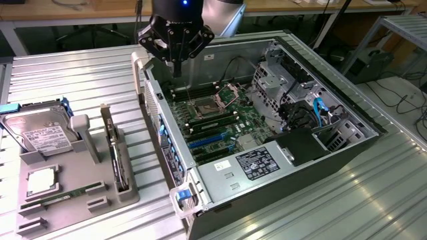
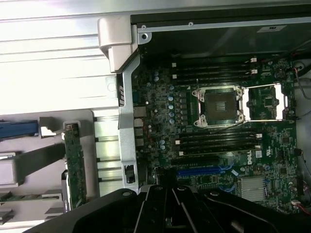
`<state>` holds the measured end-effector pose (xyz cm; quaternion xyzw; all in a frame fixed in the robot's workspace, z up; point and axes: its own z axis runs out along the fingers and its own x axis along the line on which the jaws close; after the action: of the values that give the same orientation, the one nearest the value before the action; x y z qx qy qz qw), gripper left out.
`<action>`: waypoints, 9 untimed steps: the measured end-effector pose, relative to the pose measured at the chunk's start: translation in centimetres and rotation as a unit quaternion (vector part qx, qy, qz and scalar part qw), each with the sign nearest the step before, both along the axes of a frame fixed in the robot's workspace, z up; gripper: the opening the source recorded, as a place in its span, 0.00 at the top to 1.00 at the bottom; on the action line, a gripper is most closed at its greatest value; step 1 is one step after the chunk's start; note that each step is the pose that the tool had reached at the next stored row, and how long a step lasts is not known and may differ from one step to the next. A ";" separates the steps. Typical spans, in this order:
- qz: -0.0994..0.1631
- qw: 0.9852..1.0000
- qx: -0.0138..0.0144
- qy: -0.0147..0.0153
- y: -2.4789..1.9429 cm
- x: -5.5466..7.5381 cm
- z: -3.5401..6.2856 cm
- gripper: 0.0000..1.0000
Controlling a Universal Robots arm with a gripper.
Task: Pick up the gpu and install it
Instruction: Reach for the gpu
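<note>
Gripper (image 1: 177, 70) jaws closed, empty, hanging over the case (image 1: 155, 112) just inside its wall on the exterior view's left, above the motherboard (image 1: 217, 120), with open air around it. Gpu (image 1: 115, 155) stands on edge in the tray (image 1: 70, 172) slot nearest the case, well apart from the gripper, with that wall between them. Tray sits toward the bench (image 1: 80, 75) side at the exterior view's left and also holds a hard drive (image 1: 40, 131), CPU (image 1: 41, 181) and memory stick (image 1: 63, 196).
</note>
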<state>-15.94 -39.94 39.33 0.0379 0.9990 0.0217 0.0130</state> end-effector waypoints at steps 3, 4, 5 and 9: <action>0.000 1.000 0.000 0.000 0.00 -0.1 0.00 0.89; 0.000 1.000 0.000 0.000 -0.01 -0.1 0.00 0.89; 0.000 1.000 0.000 0.000 -0.01 -0.2 0.00 0.89; 0.000 1.000 0.000 0.000 -0.01 -0.3 0.00 0.89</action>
<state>-16.27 -39.95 39.33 0.0379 0.9990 0.0217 0.0131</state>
